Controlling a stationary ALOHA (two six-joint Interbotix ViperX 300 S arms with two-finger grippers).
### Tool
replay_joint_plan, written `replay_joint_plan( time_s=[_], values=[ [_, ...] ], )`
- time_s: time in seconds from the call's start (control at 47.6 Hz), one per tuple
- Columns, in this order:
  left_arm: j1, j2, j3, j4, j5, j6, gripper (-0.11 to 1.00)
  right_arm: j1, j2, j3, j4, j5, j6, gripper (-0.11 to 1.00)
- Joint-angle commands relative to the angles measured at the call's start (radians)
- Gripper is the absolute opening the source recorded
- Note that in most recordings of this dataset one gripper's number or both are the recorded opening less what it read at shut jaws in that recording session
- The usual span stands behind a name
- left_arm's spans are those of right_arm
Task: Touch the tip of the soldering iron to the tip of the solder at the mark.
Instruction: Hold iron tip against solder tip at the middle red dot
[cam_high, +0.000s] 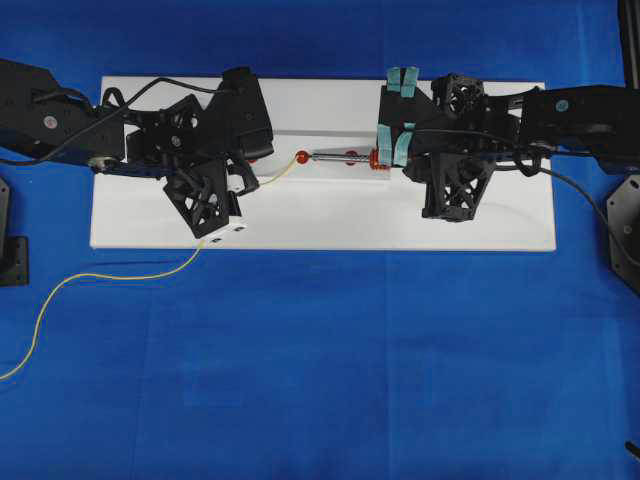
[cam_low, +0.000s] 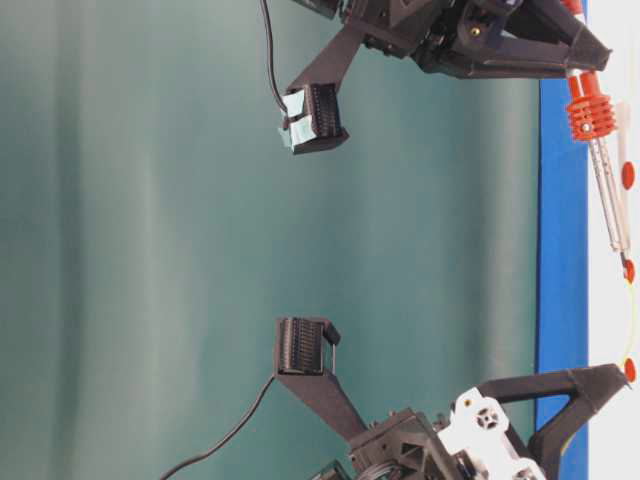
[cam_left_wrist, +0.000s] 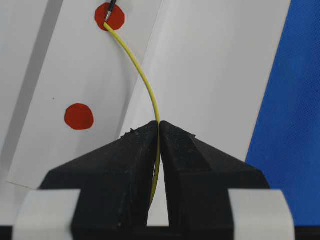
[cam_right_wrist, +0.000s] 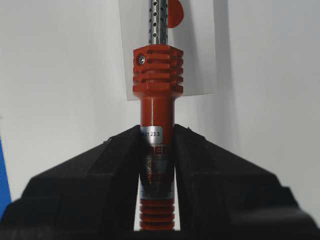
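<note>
The solder (cam_left_wrist: 145, 82) is a thin yellow wire that arcs from my left gripper (cam_left_wrist: 159, 125) up to a red mark (cam_left_wrist: 116, 20) on the white strip. Its bare end lies on that mark. The soldering iron's dark tip (cam_left_wrist: 111, 6) comes down onto the same mark and meets the solder's end. My right gripper (cam_right_wrist: 157, 134) is shut on the soldering iron (cam_right_wrist: 157, 75) at its orange-red handle. In the overhead view the iron (cam_high: 340, 156) lies level, pointing left at the mark (cam_high: 302, 158), between the left gripper (cam_high: 243, 186) and the right gripper (cam_high: 390, 158).
Both arms work over a white board (cam_high: 400, 220) on a blue cloth (cam_high: 350, 360). A second red mark (cam_left_wrist: 79, 116) lies nearer the left gripper. The solder's loose tail (cam_high: 110, 277) trails off the board to the front left.
</note>
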Motion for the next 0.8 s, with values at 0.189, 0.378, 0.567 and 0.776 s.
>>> replay_joint_plan(
  time_s=[0.189, 0.378, 0.567, 0.776],
  values=[
    [-0.002, -0.011, -0.021, 0.002, -0.005, 0.002, 0.03, 0.002, -0.011, -0.023, -0.002, -0.003, 0.0, 0.06],
    [-0.002, -0.017, -0.018, 0.002, -0.005, 0.003, 0.03, 0.002, -0.011, -0.023, -0.002, -0.003, 0.0, 0.06],
    [-0.002, -0.086, 0.008, 0.002, 0.009, 0.002, 0.03, 0.002, -0.015, -0.02, -0.002, -0.003, 0.0, 0.06],
    [-0.002, -0.195, 0.064, 0.002, 0.015, -0.002, 0.03, 0.002, -0.017, -0.017, -0.002, -0.003, 0.0, 0.06]
  ],
)
